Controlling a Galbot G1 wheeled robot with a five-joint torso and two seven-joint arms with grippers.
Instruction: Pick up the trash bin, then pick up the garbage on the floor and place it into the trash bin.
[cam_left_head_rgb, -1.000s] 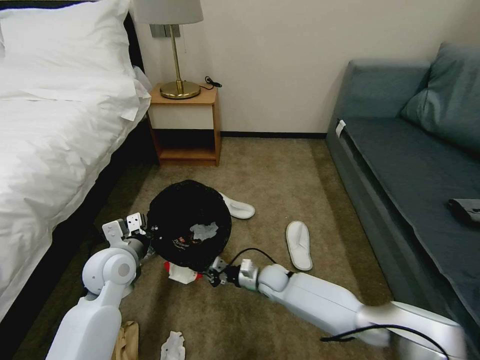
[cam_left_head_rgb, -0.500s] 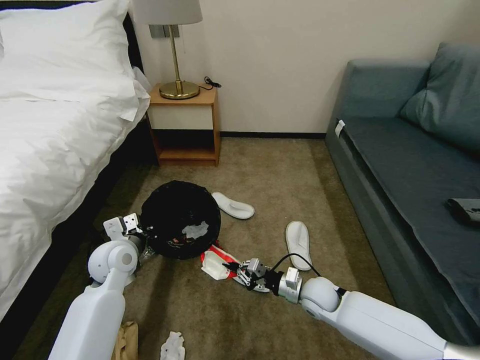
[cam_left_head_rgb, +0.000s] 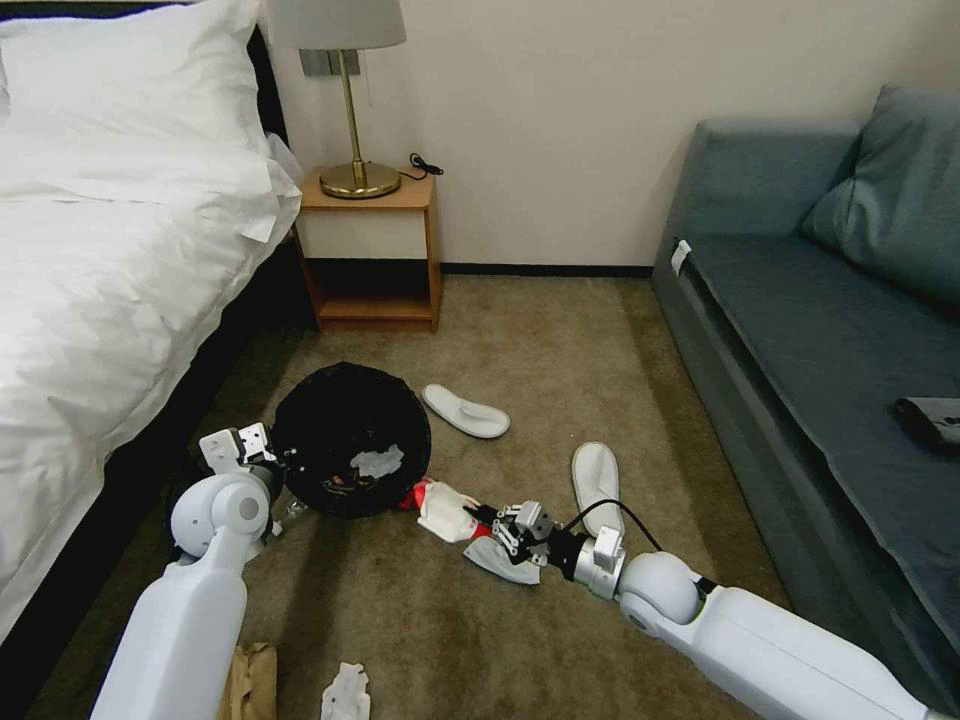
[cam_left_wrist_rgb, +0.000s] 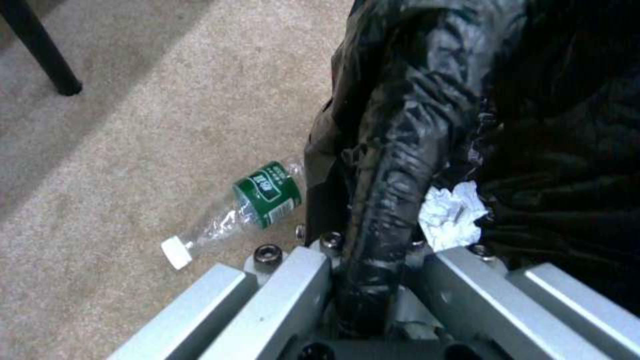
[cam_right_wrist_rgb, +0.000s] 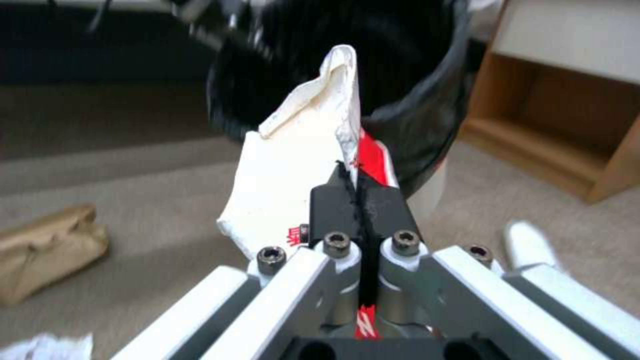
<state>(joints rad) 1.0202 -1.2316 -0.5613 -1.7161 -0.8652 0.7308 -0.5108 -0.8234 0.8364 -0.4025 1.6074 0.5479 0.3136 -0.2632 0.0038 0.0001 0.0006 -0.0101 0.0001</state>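
Trash bin (cam_left_head_rgb: 351, 440), black-lined, hangs tilted above the carpet (cam_left_head_rgb: 560, 380) beside the bed (cam_left_head_rgb: 110, 300), its rim clamped by the left gripper (cam_left_wrist_rgb: 373, 280). Near its mouth, the right gripper (cam_left_head_rgb: 487, 518) pinches a red-and-white wrapper (cam_left_head_rgb: 447, 508); a green-labelled bottle (cam_left_wrist_rgb: 257, 197) lies below.

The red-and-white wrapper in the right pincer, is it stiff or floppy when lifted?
Probably floppy: the wrapper is creased and bent above the right pincer. It looks thin, so likely light. Pinched at one edge, its free end may sway or catch the trash bin rim.
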